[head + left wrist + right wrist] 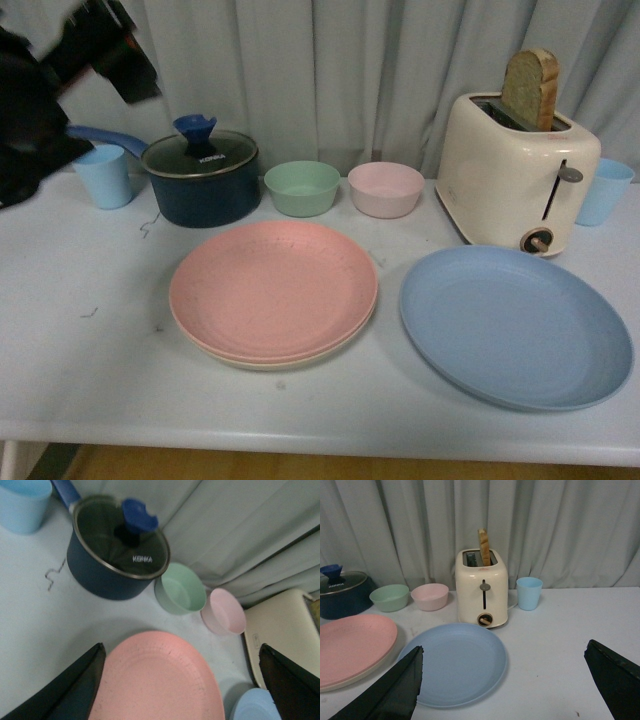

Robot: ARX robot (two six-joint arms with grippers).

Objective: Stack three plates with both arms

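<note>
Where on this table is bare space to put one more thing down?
Bare: the left front corner of the table, bordered by the pink plate, the pot and the left cup; also right of the blue plate, before the right cup. Crowded: the back row from pot to toaster.

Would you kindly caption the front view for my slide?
Pink plate stacked on cream plate; blue plate apart, in front of the toaster.

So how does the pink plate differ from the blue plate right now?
The pink plate rests on the cream plate; the blue plate lies alone on the table. Pink sits before the green bowl, blue before the toaster. Both are round, shallow and flat.
</note>
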